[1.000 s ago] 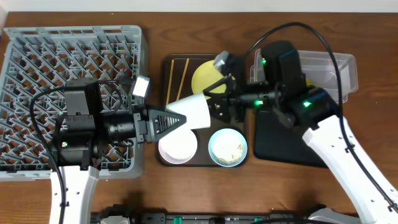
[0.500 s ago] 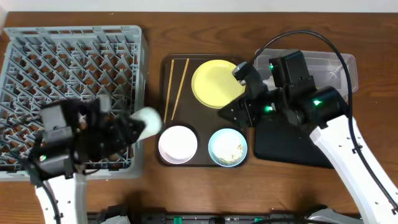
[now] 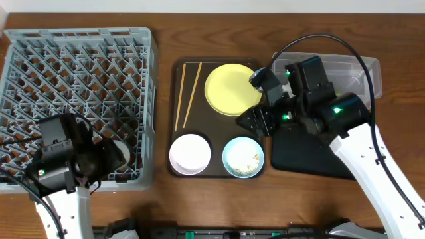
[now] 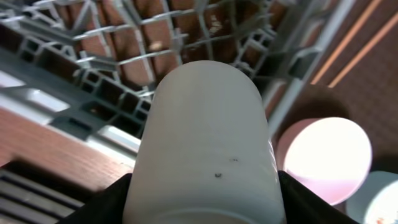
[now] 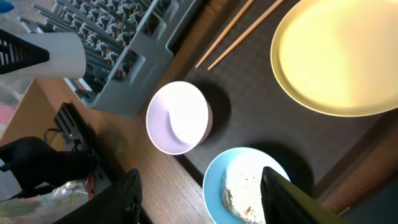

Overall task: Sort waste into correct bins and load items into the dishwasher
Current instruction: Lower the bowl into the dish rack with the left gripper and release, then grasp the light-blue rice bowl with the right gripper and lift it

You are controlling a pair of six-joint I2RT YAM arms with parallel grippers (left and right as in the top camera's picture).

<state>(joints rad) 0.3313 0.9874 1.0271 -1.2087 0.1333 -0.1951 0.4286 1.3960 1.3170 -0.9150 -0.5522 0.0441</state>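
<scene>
My left gripper [image 3: 114, 157] is shut on the small white cup [image 3: 122, 152], holding it over the near right corner of the grey dishwasher rack [image 3: 80, 40]. In the left wrist view the cup [image 4: 208, 137] fills the space between the black fingers [image 4: 106, 202], with the rack's lattice [image 4: 155, 43] beyond it. My right gripper [image 3: 251, 121] hangs open over the brown tray, between the yellow plate [image 3: 229, 88] and the pale blue bowl [image 3: 243, 158]. The right wrist view shows a few brownish food scraps in the blue bowl [image 5: 249, 186], with the empty white bowl [image 5: 178, 117] beside it. Two chopsticks [image 3: 189, 93] lie on the tray's left side.
The brown serving tray [image 3: 219, 123] sits mid-table and also holds the white bowl [image 3: 190, 153]. The clear tub [image 3: 362, 73] stands at the back right, and the black tray [image 3: 299, 156] lies in front of it under my right arm. The table's front edge is close behind my left arm.
My left gripper has carried the cup leftward from above the tray to the rack's near right corner. My right gripper has drawn back to the right, away from the cup.
</scene>
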